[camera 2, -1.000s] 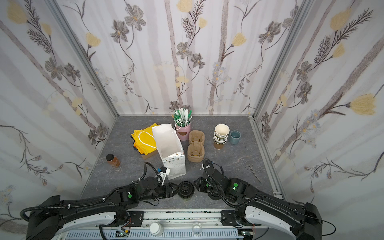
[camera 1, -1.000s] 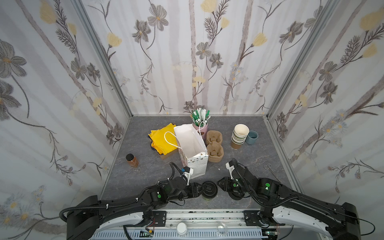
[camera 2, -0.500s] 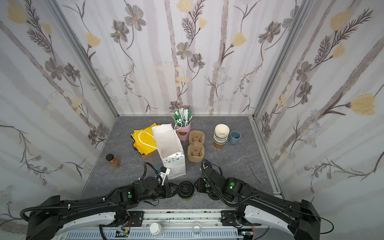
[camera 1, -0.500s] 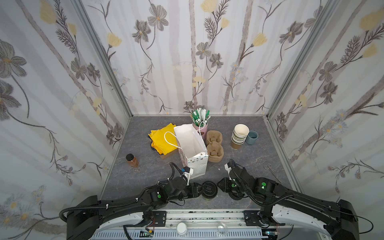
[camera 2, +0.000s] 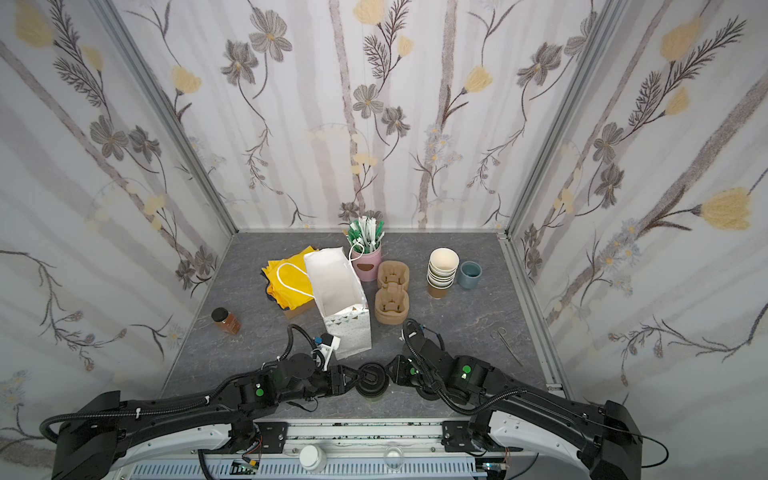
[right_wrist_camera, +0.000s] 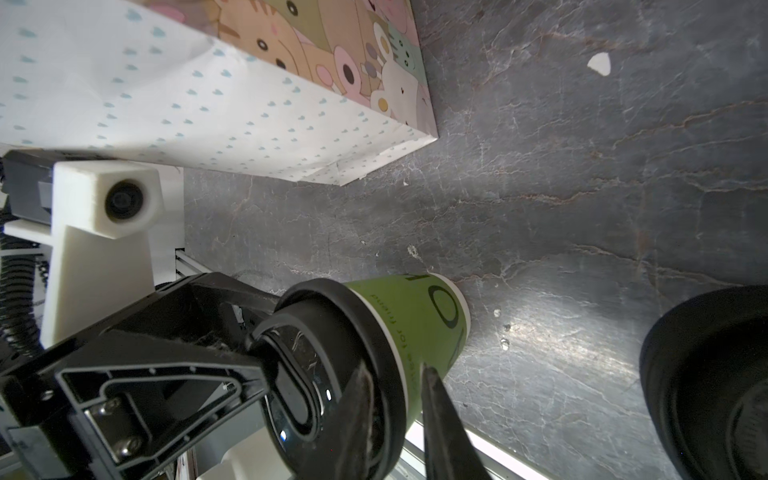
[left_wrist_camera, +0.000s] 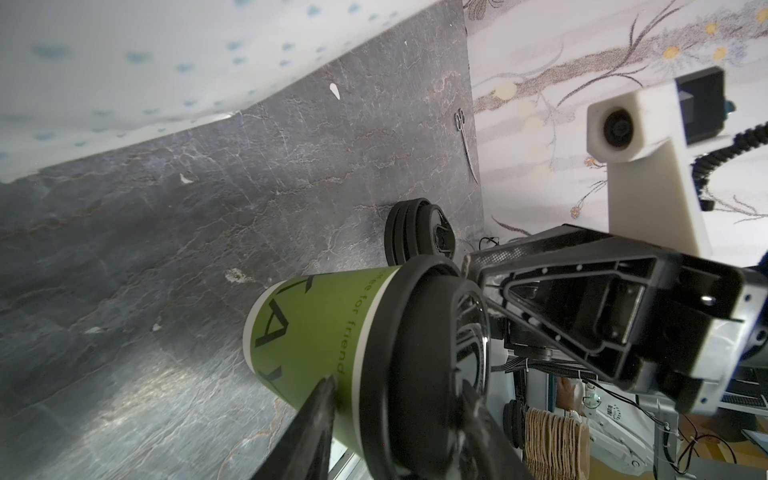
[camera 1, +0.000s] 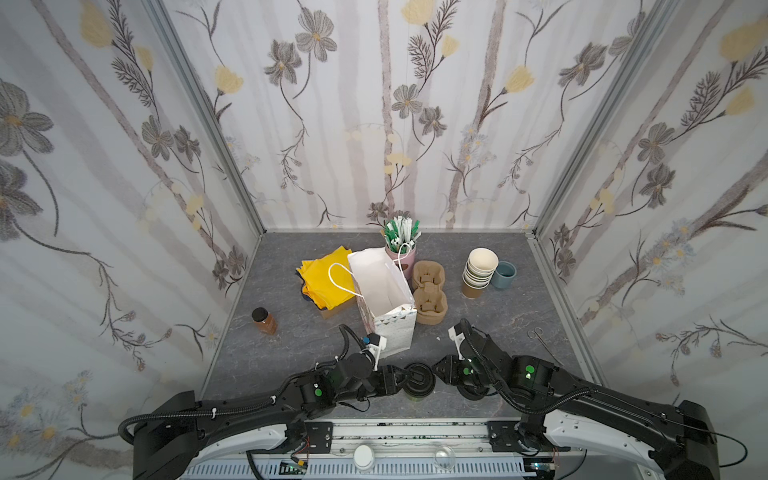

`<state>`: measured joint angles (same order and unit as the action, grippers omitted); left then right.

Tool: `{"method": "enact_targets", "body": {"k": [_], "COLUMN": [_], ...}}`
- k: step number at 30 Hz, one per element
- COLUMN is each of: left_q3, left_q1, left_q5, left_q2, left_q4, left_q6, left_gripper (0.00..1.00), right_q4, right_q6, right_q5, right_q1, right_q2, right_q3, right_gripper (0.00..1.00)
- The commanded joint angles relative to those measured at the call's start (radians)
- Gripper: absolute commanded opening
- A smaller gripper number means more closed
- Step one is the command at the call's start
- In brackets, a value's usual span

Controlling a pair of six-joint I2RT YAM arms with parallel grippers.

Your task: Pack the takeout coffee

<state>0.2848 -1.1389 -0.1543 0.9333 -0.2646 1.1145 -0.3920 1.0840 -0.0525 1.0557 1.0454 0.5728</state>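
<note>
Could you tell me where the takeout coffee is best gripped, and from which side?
Probably the green paper wall of the takeout coffee, just under its black lid, approached level from the left. It stands upright, the wall widens upward, so the overhanging lid rim stops slipping; the lid stack crowds its right.

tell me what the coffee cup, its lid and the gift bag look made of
Cup: paper by the look, with a matte green printed wall and a pale bottom edge.
Lid: black plastic, moulded ridges, slight sheen.
Bag: white paper, possibly coated, with sharp creases and printed dots.
</note>
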Motion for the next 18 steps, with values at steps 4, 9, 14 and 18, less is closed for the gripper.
{"method": "enact_targets", "body": {"k": [4,9,14,18], "left_q3": [-0.006,-0.007,-0.007,-0.008], "left_q1": [-0.001,0.000,0.000,0.000], "left_q5": [-0.004,-0.005,-0.005,-0.007], "left_q2": [-0.001,-0.001,0.003,0.004], "left_q4": [0.057,0.059,0.061,0.061], "left_q6": [-0.006,-0.007,-0.006,-0.004], "left_gripper": [0.45,0.45,0.45,0.44], "right_q4": [0.047,-0.027,-0.078,-0.102], "right_q6": [-0.002,-0.002,-0.009,-0.012], "right_q5": [-0.029,0.002,0.016,0.021], "right_q1": [0.003,0.007,0.021,0.024], "right_q2": [0.024,0.045,0.060,0.068], "right_q3": [-0.010,-0.005,0.005,0.007], "right_gripper": [0.22,0.20,0.20,0.20]}}
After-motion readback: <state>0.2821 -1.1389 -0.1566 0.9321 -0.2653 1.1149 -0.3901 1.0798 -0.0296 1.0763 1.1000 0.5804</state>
